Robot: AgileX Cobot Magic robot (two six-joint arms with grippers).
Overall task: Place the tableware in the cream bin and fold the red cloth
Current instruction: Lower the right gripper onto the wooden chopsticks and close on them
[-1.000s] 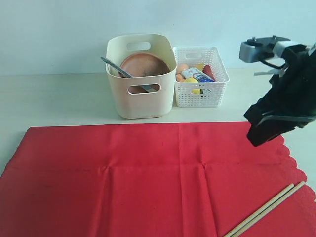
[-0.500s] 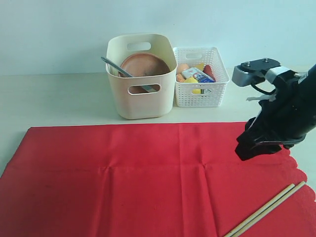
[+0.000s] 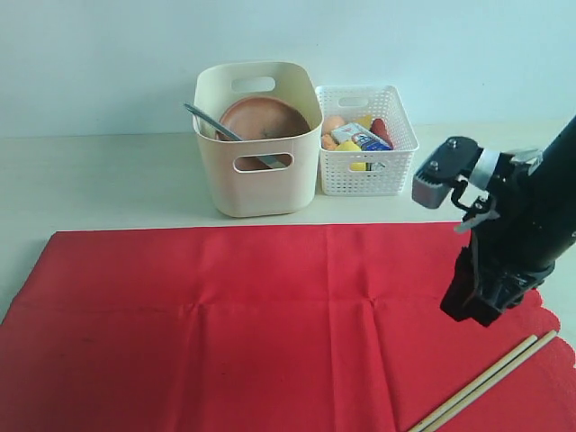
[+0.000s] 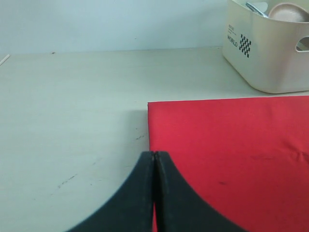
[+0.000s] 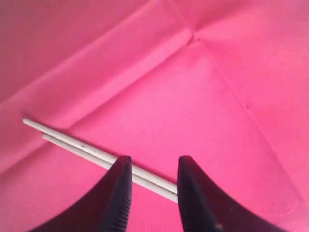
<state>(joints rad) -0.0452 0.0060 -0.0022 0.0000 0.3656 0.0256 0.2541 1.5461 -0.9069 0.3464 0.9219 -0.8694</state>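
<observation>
Right tool (image 5: 153, 165), jaws parted, over chopsticks (image 5: 77, 144).

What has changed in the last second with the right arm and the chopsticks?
The right gripper has come down from up beside the white basket to over the chopsticks on the red cloth. Its jaws stand part open well above them, and nothing is gripped yet. The chopsticks, the cloth, the cream bin and the basket lie as before.

We see the bright red cloth (image 3: 225, 315) spread flat, light wooden chopsticks (image 3: 486, 382) lying on it, and a round brown plate (image 3: 263, 117) inside the cream plastic bin (image 3: 261, 193).
</observation>
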